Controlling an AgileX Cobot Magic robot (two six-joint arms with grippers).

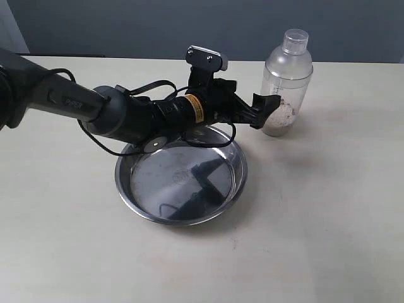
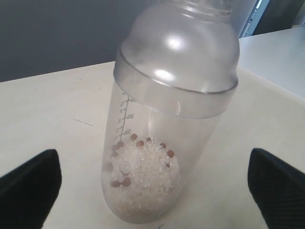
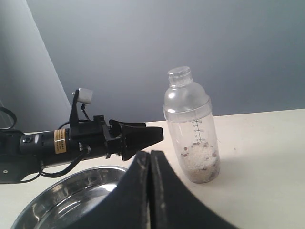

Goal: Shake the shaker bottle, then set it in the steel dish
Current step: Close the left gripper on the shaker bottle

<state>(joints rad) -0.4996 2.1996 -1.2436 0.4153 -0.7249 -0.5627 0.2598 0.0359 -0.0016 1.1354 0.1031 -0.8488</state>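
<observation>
The shaker bottle [image 1: 287, 82] stands upright on the table, beyond and to the right of the steel dish [image 1: 238, 180]. It is clear plastic, with whitish grains and dark specks at the bottom. My left gripper [image 1: 267, 111] reaches across the dish and is open, its tips beside the bottle's lower part. In the left wrist view the shaker bottle [image 2: 164, 124] stands between the widely spread fingers [image 2: 29, 187], apart from both. My right gripper [image 3: 150, 191] is shut and empty, and is outside the exterior view. Beyond it stand the shaker bottle [image 3: 192, 129] and the steel dish [image 3: 62, 195].
The pale table [image 1: 328, 227] stretches around the dish and bottle. The left arm [image 1: 126, 113] with its cables hangs over the back part of the dish. A grey wall [image 1: 126, 25] rises behind the table's far edge.
</observation>
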